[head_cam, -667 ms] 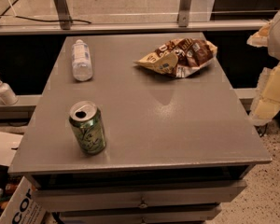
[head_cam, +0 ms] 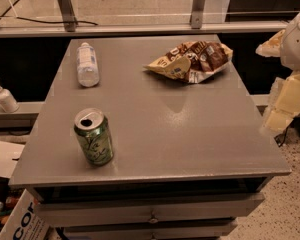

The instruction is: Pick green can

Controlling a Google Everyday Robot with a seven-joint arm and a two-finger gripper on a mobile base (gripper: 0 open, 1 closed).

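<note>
Green can [head_cam: 94, 136] stands upright on the grey table [head_cam: 190, 134], near the front left corner. Its silver top faces up, with the dark opening showing. Pale swirly markings run down its side. Nothing touches it.

Clear plastic bottle [head_cam: 87, 64] lies on its side toward the back left of the same surface, well apart from the can. A crumpled snack bag [head_cam: 190, 61], brown and cream, sits at the back right.

Gripper [head_cam: 285, 106] is at the right edge of the view, beyond the table's right side and clear of the surface, well apart from the can. Only pale yellow and white parts of it show. Whether it is open or closed cannot be told. It holds nothing that can be seen.

Drawer fronts with a small knob [head_cam: 152, 218] sit below the table top. A white pump bottle [head_cam: 4, 96] stands on a ledge to the left. A cardboard box [head_cam: 20, 219] is at lower left, and speckled floor [head_cam: 290, 204] at lower right.
</note>
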